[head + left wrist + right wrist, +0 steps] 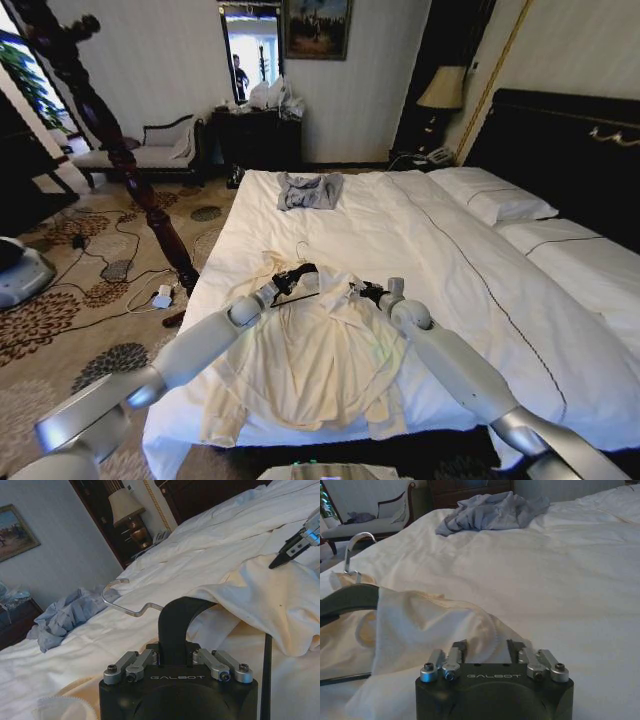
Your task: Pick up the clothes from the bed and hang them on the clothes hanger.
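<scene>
Room: a bedroom with a patterned carpet, a chaise (pixel 150 145) at the far left, a dark dresser under a mirror on the far wall, and a lamp (pixel 443 90) by the black headboard at far right.
Head view, bed: the bed (pixel 440 250) with its white duvet spans the middle and right; a grey garment (pixel 309 190) lies crumpled at its far side.
Head view, clothes: the clothes (pixel 320 365) lie spread flat on the near part of the bed, collar end away from the robot.
Head view, left arm: the left end effector (pixel 296 276) sits at the collar's left side, on the clothes hanger (pixel 290 293).
Head view, right arm: the right end effector (pixel 362 290) sits at the collar's right side, touching the cloth.
Left wrist view: the left end effector (pixel 175 635) is clenched on the hanger's black neck; the wire hook (pixel 122 602) points toward the grey garment (pixel 67 617). Cream cloth (pixel 260 600) drapes over the hanger's shoulder, and the right end effector's dark tips (pixel 287 555) touch the cloth further off.
Right wrist view: the right end effector (pixel 487 647) is open by a fold of the clothes (pixel 430 625). The hanger's black arm (pixel 347 602) runs under the cloth, its hook (pixel 357 547) standing above. The grey garment (pixel 490 511) lies well beyond.
</scene>
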